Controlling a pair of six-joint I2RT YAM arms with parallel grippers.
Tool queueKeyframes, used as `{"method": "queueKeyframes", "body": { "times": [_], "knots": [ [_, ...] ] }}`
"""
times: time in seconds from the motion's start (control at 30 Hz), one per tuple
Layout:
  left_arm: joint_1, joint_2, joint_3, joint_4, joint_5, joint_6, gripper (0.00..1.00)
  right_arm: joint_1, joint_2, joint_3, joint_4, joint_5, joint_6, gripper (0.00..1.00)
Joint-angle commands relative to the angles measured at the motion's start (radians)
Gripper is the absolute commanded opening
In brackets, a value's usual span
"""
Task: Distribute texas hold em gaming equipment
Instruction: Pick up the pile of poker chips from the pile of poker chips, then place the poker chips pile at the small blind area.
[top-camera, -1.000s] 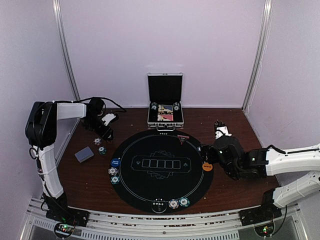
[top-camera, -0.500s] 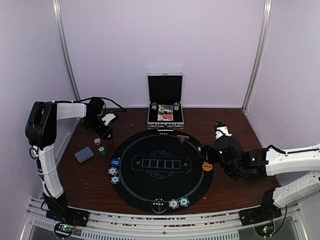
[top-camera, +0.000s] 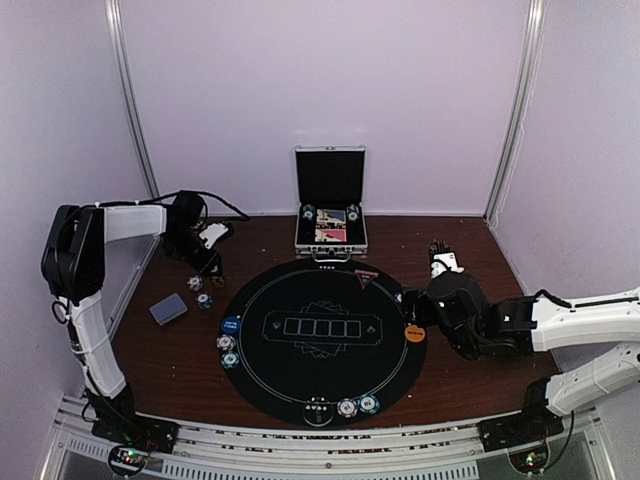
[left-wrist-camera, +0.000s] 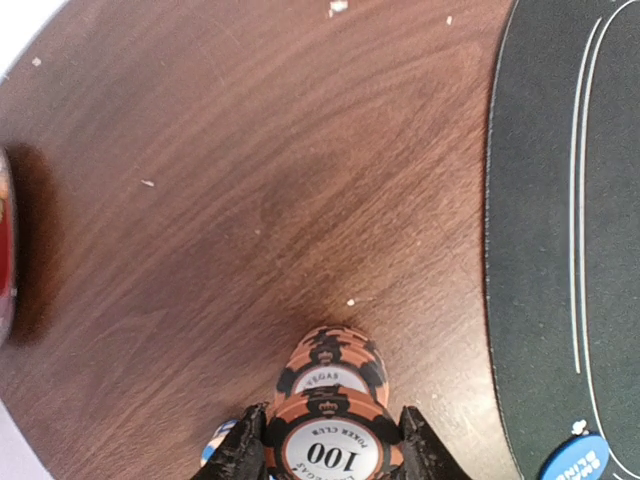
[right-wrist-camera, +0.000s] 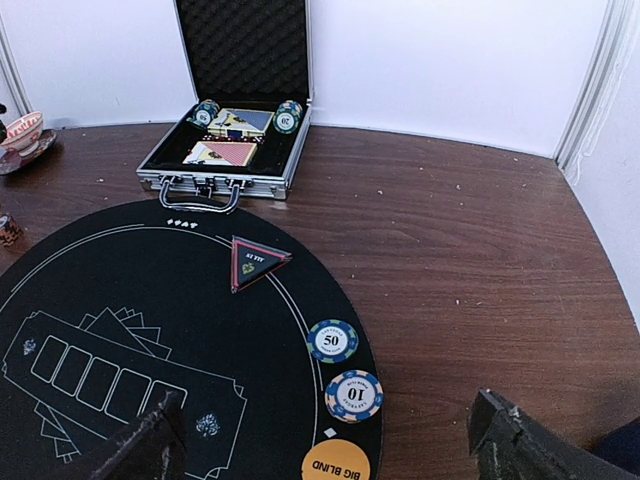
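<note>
In the left wrist view my left gripper (left-wrist-camera: 335, 455) is shut on an orange-and-black "100" poker chip (left-wrist-camera: 335, 445), held just over a second orange chip (left-wrist-camera: 330, 365) on the brown table. From above, the left gripper (top-camera: 207, 262) is left of the round black mat (top-camera: 320, 375), near two loose chips (top-camera: 199, 291). My right gripper (right-wrist-camera: 330, 445) stands open over the mat's right edge, above a blue "50" chip (right-wrist-camera: 332, 341), a "10" chip (right-wrist-camera: 353, 395) and the orange Big Blind button (right-wrist-camera: 336, 463). A grey-blue card deck (top-camera: 168, 308) lies at the left.
The open silver case (top-camera: 331, 238) with chips and cards stands behind the mat. A blue button (top-camera: 231, 325) and two chips (top-camera: 228, 351) sit on the mat's left edge, two chips (top-camera: 347, 407) and a black button at its front. A triangular marker (right-wrist-camera: 255, 260) lies near the case.
My left gripper has closed on the orange chip and shifted slightly up and left with it. The right arm has not moved.
</note>
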Motion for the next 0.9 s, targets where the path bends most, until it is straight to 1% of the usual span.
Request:
{"method": "queueKeyframes", "body": {
  "times": [0.0, 0.1, 0.17, 0.33, 0.5, 0.63, 0.73, 0.87],
  "knots": [
    [-0.013, -0.077, -0.022, 0.011, 0.01, 0.034, 0.27, 0.006, 0.0, 0.021, -0.007, 0.03, -0.007, 1.0],
    [-0.039, -0.118, -0.057, 0.004, 0.013, 0.065, 0.27, 0.007, 0.0, 0.021, -0.008, 0.032, -0.007, 1.0],
    [-0.072, -0.158, -0.109, 0.004, 0.019, 0.1, 0.27, 0.006, -0.001, 0.02, -0.008, 0.034, -0.006, 1.0],
    [-0.183, -0.287, -0.277, 0.014, 0.072, 0.165, 0.27, 0.007, 0.005, 0.021, -0.005, 0.034, -0.007, 1.0],
    [-0.283, -0.443, -0.402, 0.017, 0.149, 0.222, 0.27, 0.008, 0.006, 0.023, -0.009, 0.038, -0.006, 1.0],
    [-0.373, -0.539, -0.497, 0.018, 0.191, 0.276, 0.28, 0.008, 0.005, 0.022, -0.008, 0.041, -0.007, 1.0],
    [-0.432, -0.579, -0.55, 0.019, 0.197, 0.299, 0.28, 0.008, 0.009, 0.024, -0.008, 0.043, -0.007, 1.0],
    [-0.473, -0.58, -0.577, 0.001, 0.203, 0.33, 0.27, 0.01, 0.011, 0.023, -0.009, 0.045, -0.007, 1.0]
  ]
}}
